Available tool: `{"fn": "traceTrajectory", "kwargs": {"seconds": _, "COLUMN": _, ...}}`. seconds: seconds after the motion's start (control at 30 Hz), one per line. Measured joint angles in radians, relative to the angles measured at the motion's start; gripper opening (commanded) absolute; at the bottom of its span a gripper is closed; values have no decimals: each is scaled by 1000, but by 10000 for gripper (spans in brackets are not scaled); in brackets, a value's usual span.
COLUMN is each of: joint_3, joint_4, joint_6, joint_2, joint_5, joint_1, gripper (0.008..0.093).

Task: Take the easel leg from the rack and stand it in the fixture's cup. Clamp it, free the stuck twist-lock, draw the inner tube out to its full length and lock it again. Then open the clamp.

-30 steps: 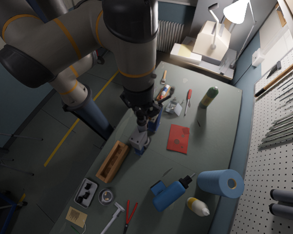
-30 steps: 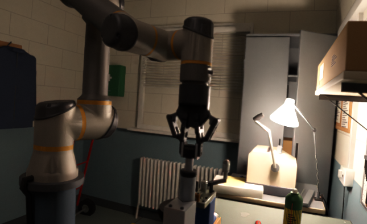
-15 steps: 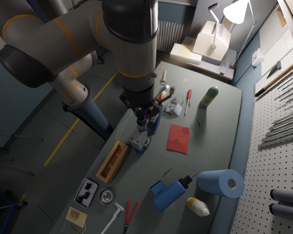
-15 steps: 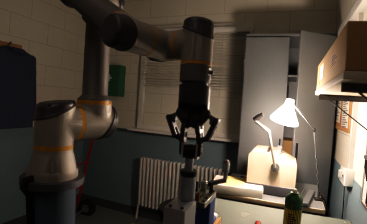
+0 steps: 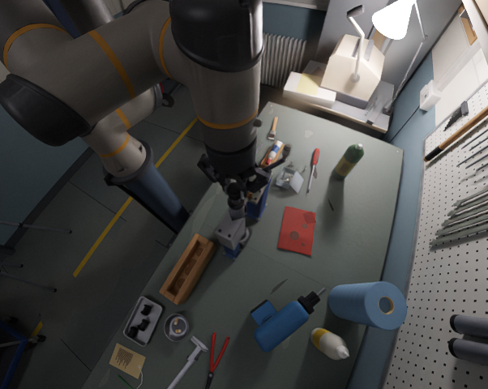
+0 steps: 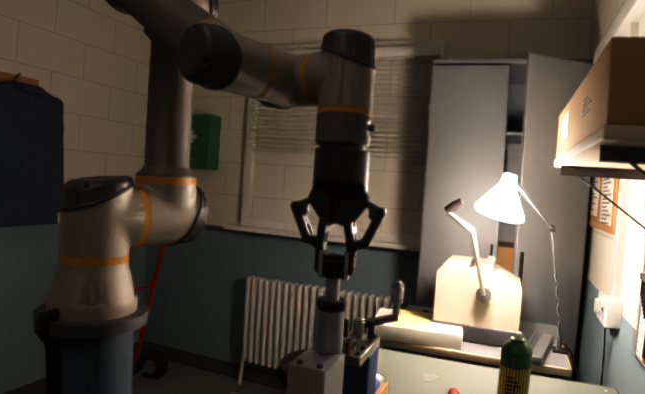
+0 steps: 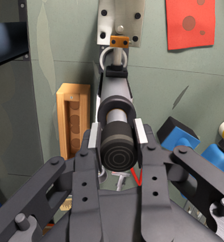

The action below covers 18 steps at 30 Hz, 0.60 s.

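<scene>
My gripper point(image 7: 118, 142) point(image 6: 335, 262) point(image 5: 236, 190) hangs straight down over the easel leg point(image 6: 329, 320) point(image 7: 116, 105), which stands upright in the grey fixture block point(image 5: 231, 234) point(image 6: 316, 372) near the table's left edge. The leg's dark end cap point(image 7: 118, 147) point(image 6: 334, 265) tops a short length of pale inner tube point(image 6: 333, 288) above the dark twist-lock collar point(image 7: 116, 106) point(image 6: 330, 304). The clamp's lever point(image 6: 389, 307) stands beside the leg on the blue clamp body point(image 5: 257, 201). The wooden rack point(image 5: 188, 268) point(image 7: 73, 119) lies empty beside the fixture. The gripper is closed on the end cap.
The table's left edge runs just past the fixture and rack. A red mat point(image 5: 297, 230), screwdriver point(image 5: 312, 169) and green can point(image 5: 348, 160) lie to the right. A blue cordless drill, paper roll point(image 5: 366, 303) and pliers point(image 5: 214, 356) sit nearer the front.
</scene>
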Motion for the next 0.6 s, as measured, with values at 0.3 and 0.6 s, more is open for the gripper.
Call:
{"fn": "traceTrajectory", "kwargs": {"seconds": 0.3, "joint_3": 1, "joint_4": 0, "joint_6": -96, "joint_2": -1, "joint_5": 0, "joint_1": 0, "gripper": 80}}
{"fn": "traceTrajectory", "kwargs": {"seconds": 0.6, "joint_3": 2, "joint_4": 0, "joint_6": -210, "joint_2": -2, "joint_5": 0, "joint_1": -1, "gripper": 80}}
